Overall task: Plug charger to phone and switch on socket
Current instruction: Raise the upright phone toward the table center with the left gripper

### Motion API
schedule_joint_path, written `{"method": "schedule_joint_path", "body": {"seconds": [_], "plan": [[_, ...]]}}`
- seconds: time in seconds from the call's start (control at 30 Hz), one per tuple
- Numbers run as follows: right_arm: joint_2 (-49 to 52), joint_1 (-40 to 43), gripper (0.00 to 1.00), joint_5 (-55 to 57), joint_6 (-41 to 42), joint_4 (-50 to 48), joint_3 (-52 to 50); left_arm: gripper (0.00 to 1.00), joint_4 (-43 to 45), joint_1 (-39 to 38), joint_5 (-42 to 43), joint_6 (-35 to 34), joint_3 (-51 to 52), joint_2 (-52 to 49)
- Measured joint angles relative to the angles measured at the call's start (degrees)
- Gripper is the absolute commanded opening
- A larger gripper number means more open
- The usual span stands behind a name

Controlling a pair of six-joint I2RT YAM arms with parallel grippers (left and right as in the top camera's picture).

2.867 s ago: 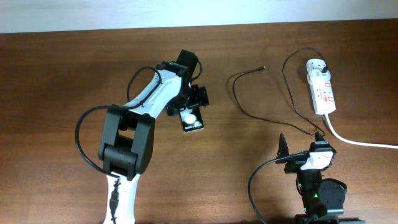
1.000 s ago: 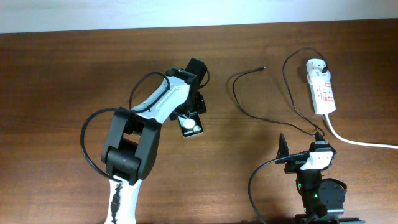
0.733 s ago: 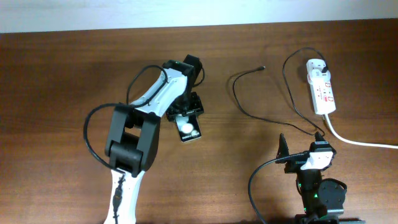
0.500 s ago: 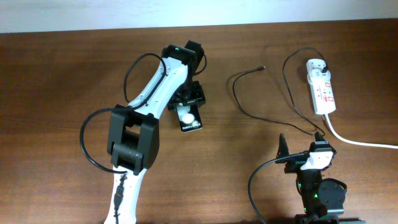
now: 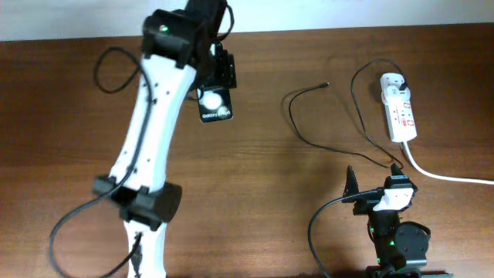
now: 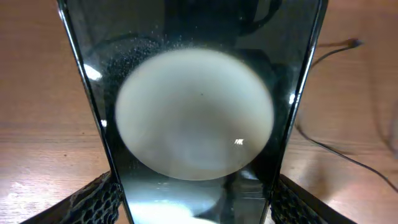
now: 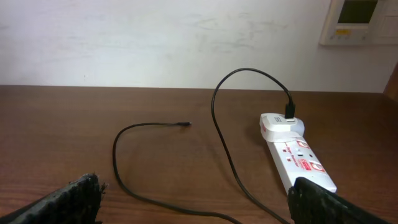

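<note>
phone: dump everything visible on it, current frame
The phone is a flat black glossy slab with a white round spot on its face and small white lettering near its free end. The left gripper clamps the other end, padded fingers on both long edges; it looks held off the table. Dust specks show on the glass. No cable touches it; the charger tip lies apart on the table.

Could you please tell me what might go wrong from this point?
1. The left end effector grips the glossy phone by its edges only; it may slip.
2. The charger loops right beside the open right end effector, so reaching for its tip could snag it and tug the socket.
</note>
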State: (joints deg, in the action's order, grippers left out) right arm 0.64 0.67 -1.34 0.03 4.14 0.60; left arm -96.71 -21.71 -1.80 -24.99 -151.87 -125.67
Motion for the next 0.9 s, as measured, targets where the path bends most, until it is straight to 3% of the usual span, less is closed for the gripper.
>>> {"method": "schedule_joint_path", "body": {"seconds": [0.17, 0.4, 0.5, 0.73, 0.9], "plan": [[0.00, 0.00, 0.99, 0.00, 0.04, 0.00, 0.00, 0.70, -0.26, 0.00, 2.12, 2.84, -0.39, 16.41], [0.00, -0.02, 0.99, 0.00, -0.02, 0.00, 0.00, 0.68, -0.22, 0.00, 6.49, 3.15, 3.69, 30.95], [0.00, 0.00, 0.99, 0.00, -0.02, 0.00, 0.00, 0.69, 0.46, 0.00, 7.74, 2.69, 12.96, 31.45], [0.04, 0.00, 0.99, 0.00, -0.02, -0.02, 0.00, 0.70, 15.10, 0.00, 13.73, 0.15, 39.69, 29.83], [0.04, 0.00, 0.99, 0.00, 0.00, 0.00, 0.00, 0.71, 16.87, 0.00, 19.82, -1.70, 48.65, 29.64]]}}
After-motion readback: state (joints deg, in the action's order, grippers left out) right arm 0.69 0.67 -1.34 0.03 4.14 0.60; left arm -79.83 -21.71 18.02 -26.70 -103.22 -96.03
